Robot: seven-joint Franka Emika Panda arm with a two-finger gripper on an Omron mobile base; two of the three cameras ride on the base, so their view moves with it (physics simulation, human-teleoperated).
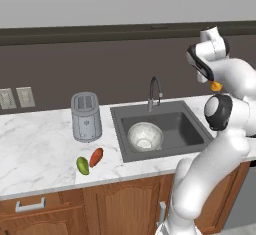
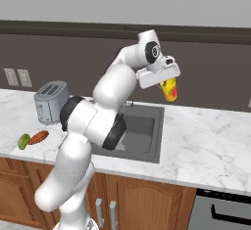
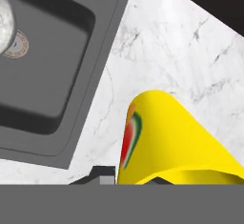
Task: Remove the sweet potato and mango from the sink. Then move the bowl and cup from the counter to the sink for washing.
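Closest to the lens, filling the lower hand view: cup point(image 3: 176, 142), yellow with a red-green mark, clamped in the gripper point(image 2: 169, 88) and carried high above the marble counter point(image 3: 162, 42) just right of the sink point(image 1: 187, 129). Largest to smallest from there: sink basin, dark and recessed, already holding the bowl point(image 1: 145, 136) at its left side; toaster point(image 1: 86, 117) upright on the counter further left; mango point(image 1: 82, 165) and sweet potato point(image 1: 96, 157) lying touching, near the front edge. Best done by swinging left over the open right half of the basin, lowering well below the rim, keeping clear of bowl and faucet point(image 1: 154, 90), then releasing gently.
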